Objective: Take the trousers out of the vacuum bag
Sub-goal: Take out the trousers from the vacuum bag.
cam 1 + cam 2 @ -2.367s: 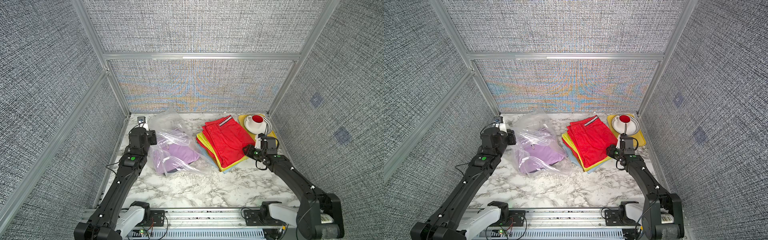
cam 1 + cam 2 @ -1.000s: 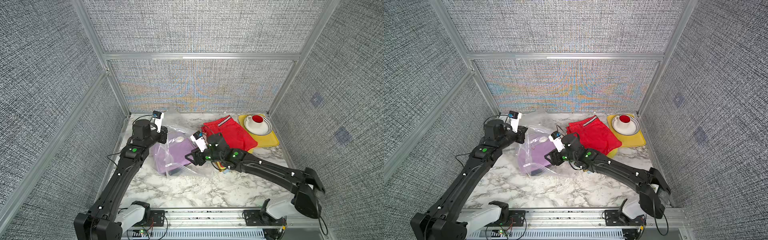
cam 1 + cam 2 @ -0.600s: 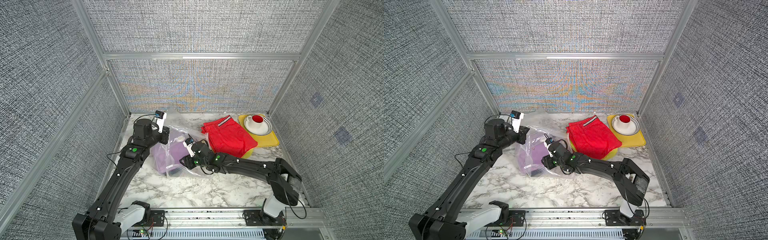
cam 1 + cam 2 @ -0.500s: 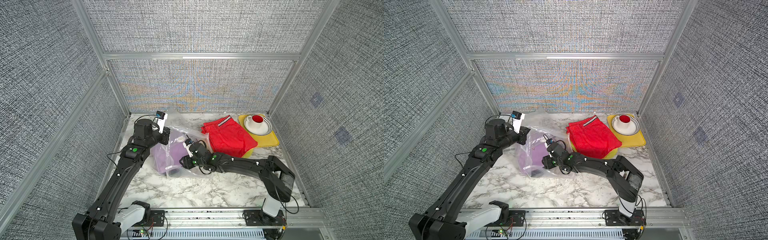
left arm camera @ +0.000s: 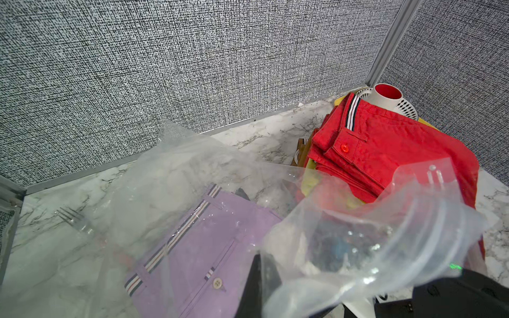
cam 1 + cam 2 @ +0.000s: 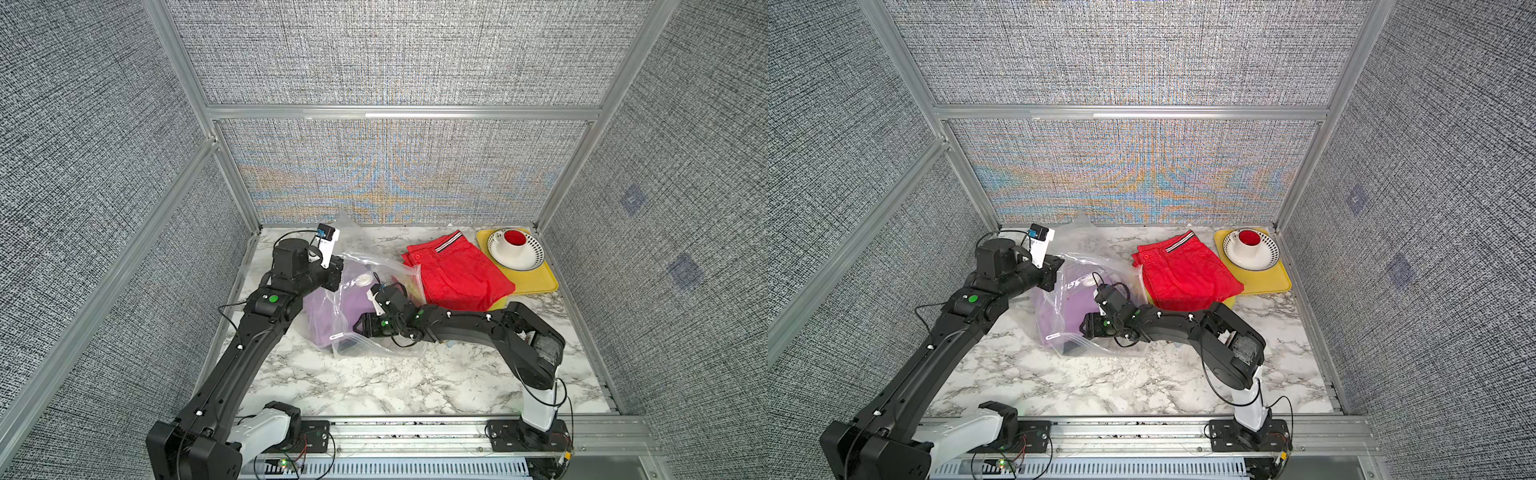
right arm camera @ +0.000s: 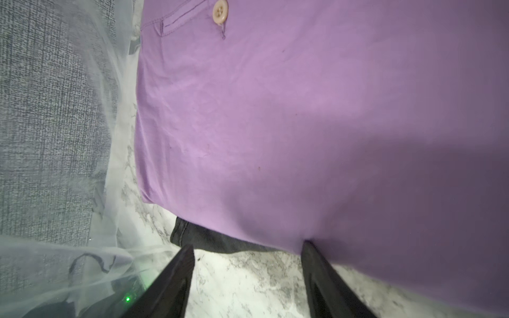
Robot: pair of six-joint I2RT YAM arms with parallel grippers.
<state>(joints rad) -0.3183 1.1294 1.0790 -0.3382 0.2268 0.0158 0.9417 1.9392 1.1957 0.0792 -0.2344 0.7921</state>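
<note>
Toward the left arm's side of the marble table [image 6: 374, 386] | vacuum bag [image 6: 376, 351] mouth open, holds lilac trousers [image 6: 328, 316] over dark grey denim [image 7: 206, 239] | left gripper [image 5: 257, 275] pinched closed on bag rim | right gripper [image 7: 245, 264] inside bag, jaws apart, holding nothing, one fingertip touching the lilac | red trousers [image 6: 457, 274] stacked outside, beside yellow tray [image 6: 538, 284] carrying bowl [image 6: 521, 259] and cup [image 6: 514, 240]

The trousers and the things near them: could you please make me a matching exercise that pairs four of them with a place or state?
Column 1
1. lilac trousers
2. red trousers
3. cup
4. right end effector

Column 2
a. on the plate on the yellow tray
b. open, at the lilac trousers' edge
c. inside the vacuum bag
d. lying outside the bag

Pairs: 1-c, 2-d, 3-a, 4-b
</note>
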